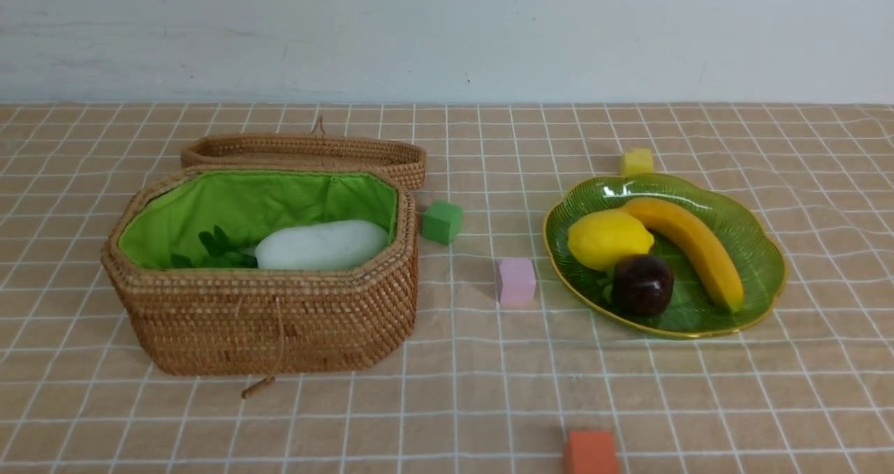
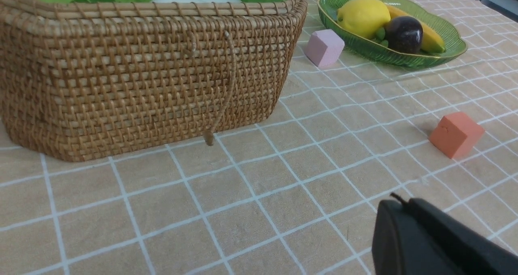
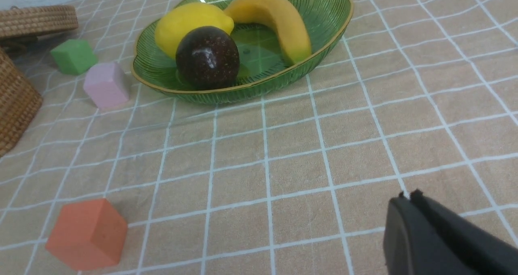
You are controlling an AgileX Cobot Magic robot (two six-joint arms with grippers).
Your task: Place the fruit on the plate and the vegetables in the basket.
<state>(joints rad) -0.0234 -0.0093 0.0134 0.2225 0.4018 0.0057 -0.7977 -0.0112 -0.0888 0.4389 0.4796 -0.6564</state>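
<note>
The lemon point(image 1: 609, 238), banana point(image 1: 691, 247) and dark mangosteen point(image 1: 642, 284) lie on the green glass plate point(image 1: 761, 264) at the right. The wicker basket point(image 1: 272, 320) stands at the left with its lid point(image 1: 307, 151) open behind it. Inside it I see the white radish point(image 1: 321, 245) and green leaves point(image 1: 220, 249); the carrot and eggplant are hidden. Neither gripper shows in the front view. My left gripper point(image 2: 398, 204) is shut and empty over the cloth in front of the basket point(image 2: 133, 84). My right gripper point(image 3: 406, 196) is shut and empty, in front of the plate point(image 3: 251, 89).
Foam cubes lie on the checked cloth: green point(image 1: 441, 221) beside the basket, pink point(image 1: 517, 280) between basket and plate, yellow point(image 1: 637, 161) behind the plate, orange point(image 1: 591, 452) at the front edge. A cord loop point(image 1: 269, 380) hangs down the basket's front.
</note>
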